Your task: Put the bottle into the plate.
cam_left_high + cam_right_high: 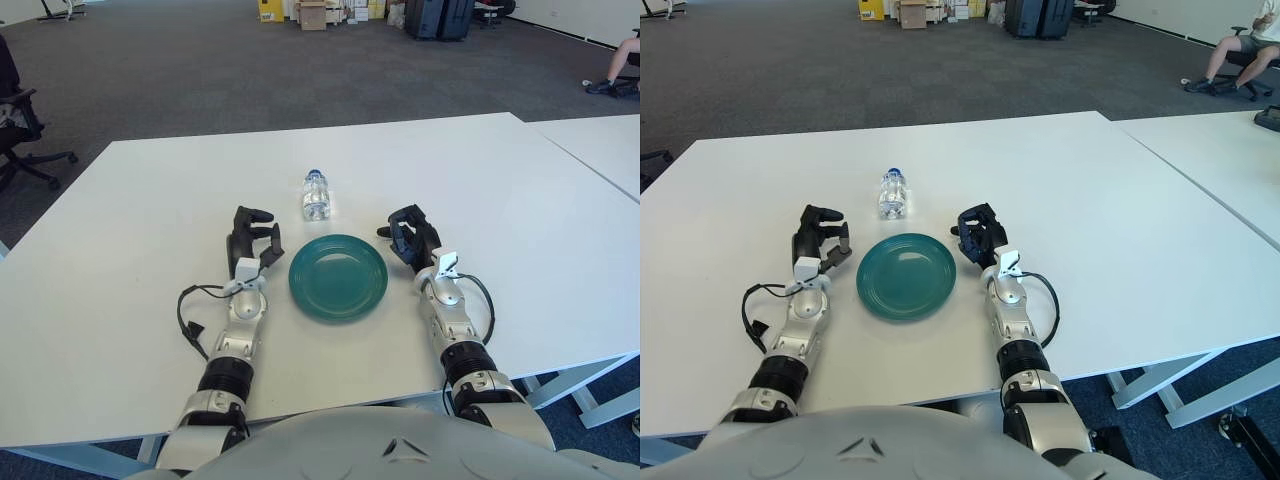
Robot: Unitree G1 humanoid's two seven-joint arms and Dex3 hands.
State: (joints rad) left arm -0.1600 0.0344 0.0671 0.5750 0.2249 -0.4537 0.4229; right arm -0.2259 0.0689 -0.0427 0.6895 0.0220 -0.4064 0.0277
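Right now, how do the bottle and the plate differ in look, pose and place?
The bottle is clear with a blue cap and lies on its side; the plate is opaque teal and lies flat. The bottle sits farther from the robot, just beyond the plate's far rim, while the plate lies between the left hand and right hand. Both rest on the white table, and neither hand holds either.

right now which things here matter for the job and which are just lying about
For the job:
- bottle, lying on its side beyond the plate
- plate, nothing on it
- left hand, left of the plate, holding nothing
- right hand, right of the plate, holding nothing

Just about:
- table
- second table
- office chair
- boxes on the far floor
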